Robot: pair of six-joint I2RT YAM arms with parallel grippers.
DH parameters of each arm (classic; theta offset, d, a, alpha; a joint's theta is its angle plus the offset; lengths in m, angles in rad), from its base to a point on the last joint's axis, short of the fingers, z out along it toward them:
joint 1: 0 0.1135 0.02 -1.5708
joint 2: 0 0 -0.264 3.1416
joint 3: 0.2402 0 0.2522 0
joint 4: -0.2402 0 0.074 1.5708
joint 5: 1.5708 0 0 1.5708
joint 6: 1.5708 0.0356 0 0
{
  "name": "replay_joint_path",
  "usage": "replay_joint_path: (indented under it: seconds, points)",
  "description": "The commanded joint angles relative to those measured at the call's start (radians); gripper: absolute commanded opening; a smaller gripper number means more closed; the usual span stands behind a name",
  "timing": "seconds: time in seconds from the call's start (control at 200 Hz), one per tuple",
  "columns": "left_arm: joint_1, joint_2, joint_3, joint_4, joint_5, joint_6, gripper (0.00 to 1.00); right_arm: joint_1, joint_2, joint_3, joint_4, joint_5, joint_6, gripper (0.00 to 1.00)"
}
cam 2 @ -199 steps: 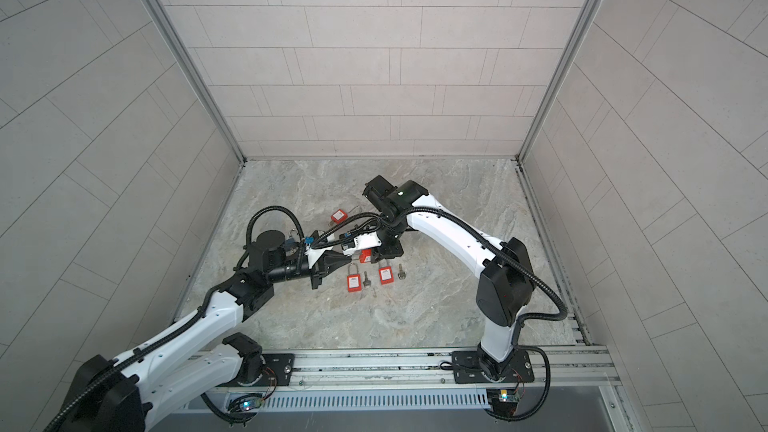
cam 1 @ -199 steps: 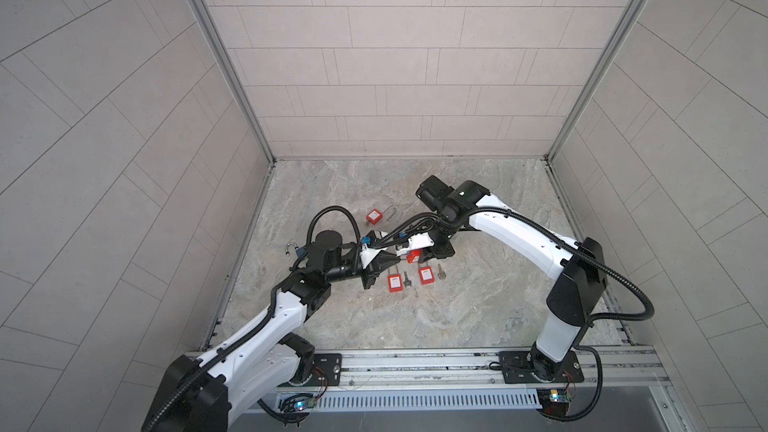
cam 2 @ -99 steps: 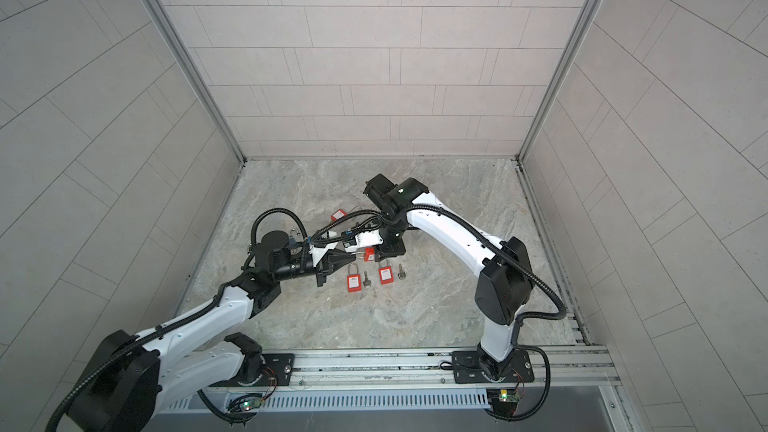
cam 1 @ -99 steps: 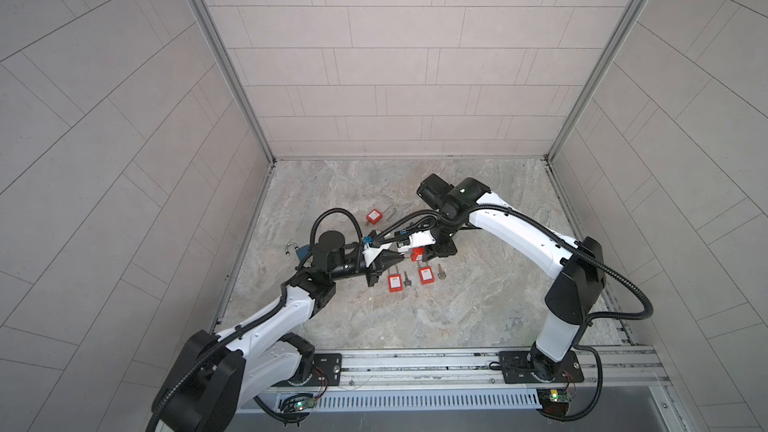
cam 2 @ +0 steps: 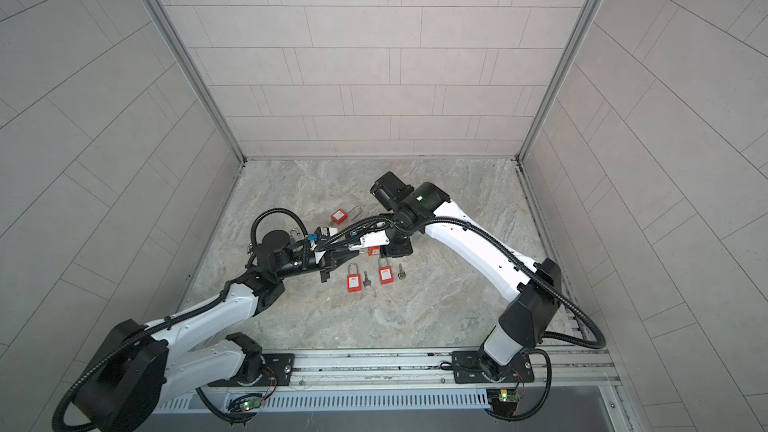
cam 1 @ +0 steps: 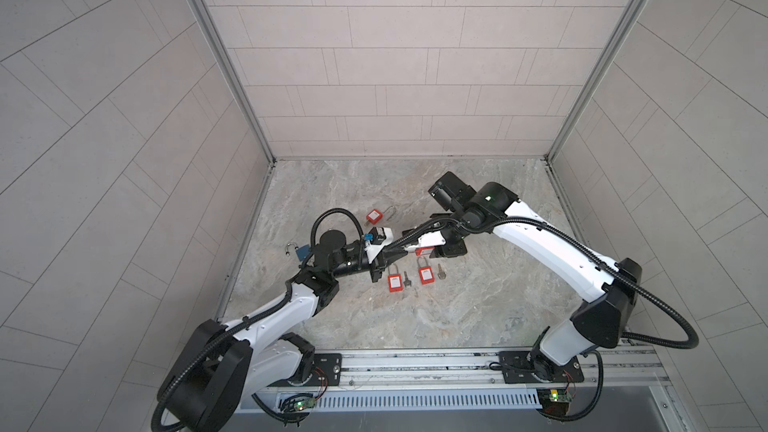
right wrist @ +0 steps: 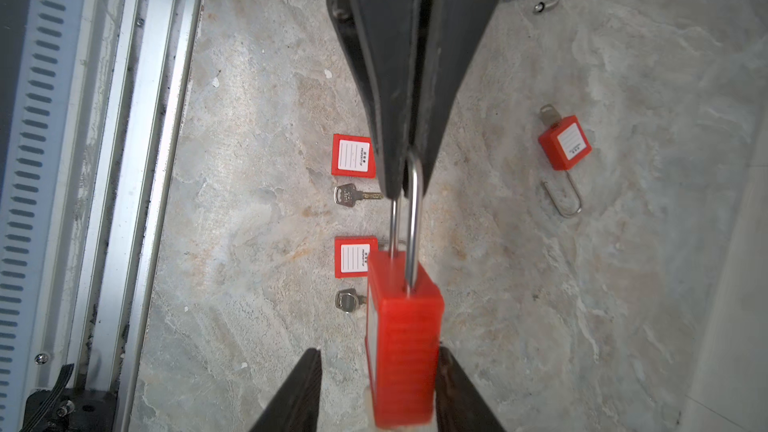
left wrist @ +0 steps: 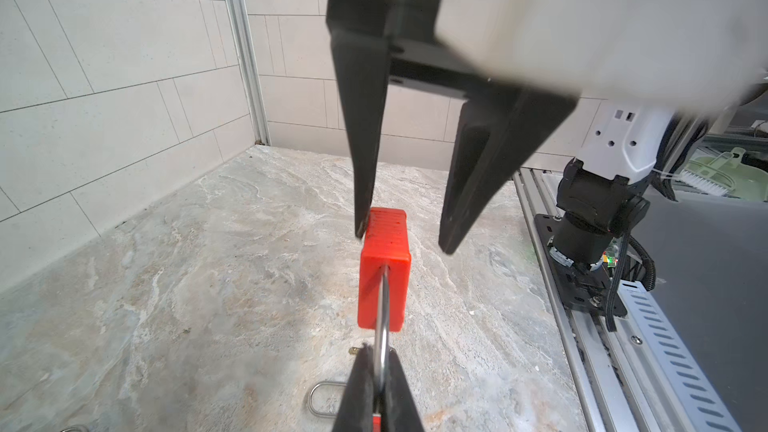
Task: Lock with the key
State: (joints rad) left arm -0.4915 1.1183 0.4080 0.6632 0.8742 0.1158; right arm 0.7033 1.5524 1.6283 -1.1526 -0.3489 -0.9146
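Holding shackle [left wrist: 382,317] in left gripper [left wrist: 379,351], pinched shut on steel loop. Red padlock [left wrist: 384,280] mid-floor, lifted; key [cam 1: 407,280] at its 7 o'clock. I judge body light, rigid, ribbed: grip flat sides. Right gripper [left wrist: 403,243] spread around body, not clamping.

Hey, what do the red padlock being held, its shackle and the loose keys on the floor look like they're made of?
Red padlock: body looks like moulded plastic, matte, with fine ribs along its side. Shackle: bare metal, likely steel, polished with bright glints. Keys: silvery metal heads; one blade looks brassy.
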Motion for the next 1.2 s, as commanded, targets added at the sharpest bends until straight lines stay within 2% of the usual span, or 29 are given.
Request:
replay_joint_path:
  seconds: [0.0, 0.08, 0.13, 0.375, 0.545, 0.676, 0.896, 1.131, 1.196]
  points:
    - [0.000, -0.009, 0.035, 0.084, 0.027, -0.034, 0.00, -0.064, -0.054, -0.028, -0.034, -0.007, 0.039, 0.42]
    - [0.001, -0.008, 0.038, 0.098, 0.042, -0.047, 0.00, -0.124, -0.063, -0.028, -0.064, -0.105, 0.035, 0.40]
    - [0.000, -0.008, 0.041, 0.096, 0.053, -0.051, 0.00, -0.136, -0.063, -0.032, -0.075, -0.127, 0.042, 0.39]
    - [-0.003, -0.009, 0.048, 0.094, 0.083, -0.065, 0.00, -0.148, 0.016, 0.001, -0.106, -0.145, 0.091, 0.32]
    - [-0.004, -0.012, 0.049, 0.094, 0.090, -0.068, 0.00, -0.151, 0.100, 0.075, -0.211, -0.184, 0.094, 0.31]
    - [-0.005, -0.018, 0.051, 0.092, 0.089, -0.068, 0.00, -0.152, 0.139, 0.095, -0.253, -0.194, 0.069, 0.26]
    - [-0.005, -0.020, 0.055, 0.076, 0.093, -0.076, 0.00, -0.153, 0.151, 0.108, -0.219, -0.206, 0.066, 0.15]
    - [-0.005, -0.025, 0.055, 0.070, 0.088, -0.090, 0.00, -0.152, 0.091, 0.035, -0.147, -0.231, 0.023, 0.13]
    - [-0.006, -0.030, 0.055, 0.065, 0.086, -0.090, 0.00, -0.151, 0.065, 0.009, -0.127, -0.233, 0.001, 0.10]
